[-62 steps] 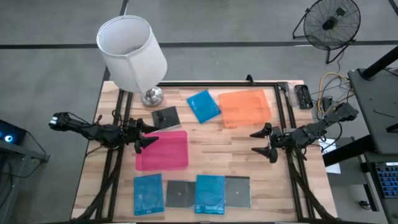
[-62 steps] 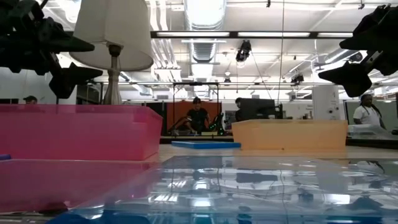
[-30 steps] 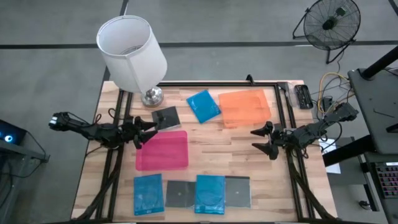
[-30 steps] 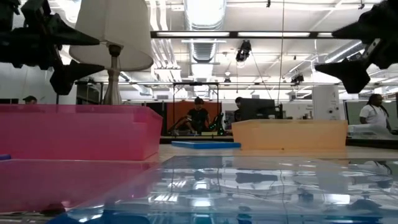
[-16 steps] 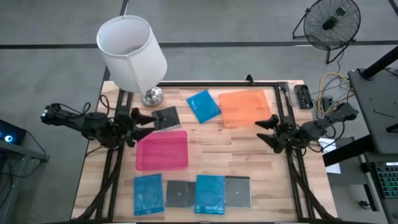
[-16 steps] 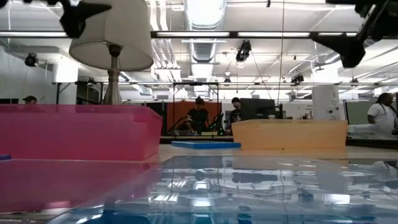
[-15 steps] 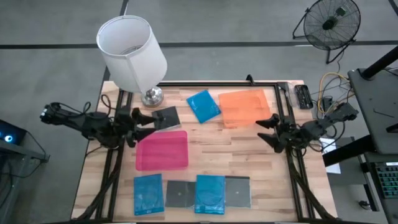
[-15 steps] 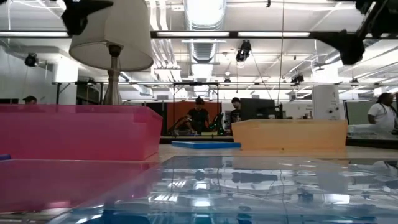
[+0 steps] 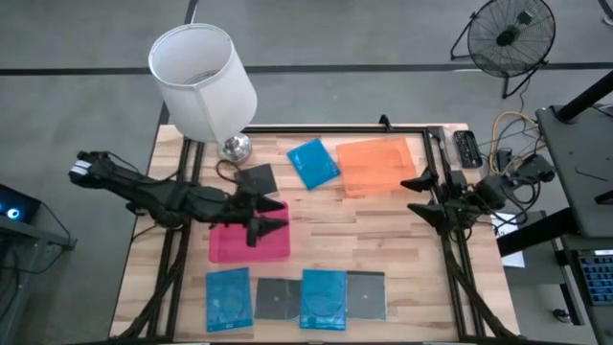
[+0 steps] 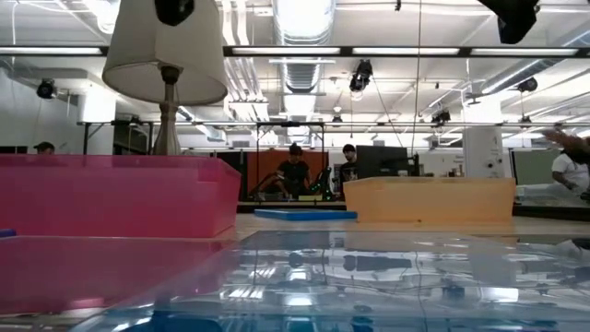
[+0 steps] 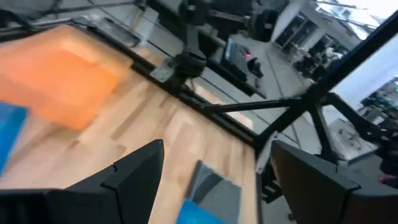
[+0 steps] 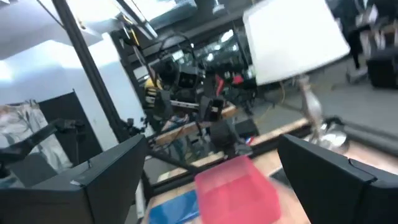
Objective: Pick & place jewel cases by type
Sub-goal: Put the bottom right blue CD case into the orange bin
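While the left gripper [image 9: 261, 224], fingers spread and empty, hangs over the pink plastic tray [image 9: 230, 247], six thin square jewel cases [image 9: 277, 299] lie untouched: four along the table's near edge, two toward its far edge. It should descend flat and square over a single case. The right gripper [image 9: 423, 195], likewise spread, waits beside the orange tray [image 9: 369, 163].

The table [image 9: 383, 230] is pale planked wood, matt. Blue cases [image 9: 324, 298] look like glossy translucent plastic; grey cases [image 9: 365, 293] are duller. Pink tray [image 9: 273, 244] and orange tray [image 9: 378, 165] are translucent plastic. The lamp [image 9: 203, 79] has a white cloth-like shade on a shiny metal base.
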Controlling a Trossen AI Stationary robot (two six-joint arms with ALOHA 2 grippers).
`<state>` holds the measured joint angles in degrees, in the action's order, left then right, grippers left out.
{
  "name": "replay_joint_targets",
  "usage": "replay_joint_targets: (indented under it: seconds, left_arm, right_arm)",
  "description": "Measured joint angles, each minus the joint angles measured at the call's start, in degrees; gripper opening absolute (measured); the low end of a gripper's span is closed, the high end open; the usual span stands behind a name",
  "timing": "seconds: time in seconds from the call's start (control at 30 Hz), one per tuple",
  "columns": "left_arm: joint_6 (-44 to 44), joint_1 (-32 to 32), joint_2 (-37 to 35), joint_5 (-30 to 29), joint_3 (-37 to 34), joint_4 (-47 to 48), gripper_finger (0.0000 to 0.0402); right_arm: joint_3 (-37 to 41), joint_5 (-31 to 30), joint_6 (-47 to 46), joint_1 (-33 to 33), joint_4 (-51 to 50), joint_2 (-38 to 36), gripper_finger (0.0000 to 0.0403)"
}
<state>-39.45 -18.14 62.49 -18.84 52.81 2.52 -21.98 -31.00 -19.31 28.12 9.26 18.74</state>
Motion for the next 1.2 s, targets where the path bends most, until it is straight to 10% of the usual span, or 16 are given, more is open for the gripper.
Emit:
replay_joint_targets:
  seconds: [1.2]
  left_arm:
    - [-18.8,-7.7,36.4,18.5,16.5,-2.3,0.0274]
  right_arm:
    - [-22.1,10.5,-18.3,0.1,-18.0,43.3,0.0359]
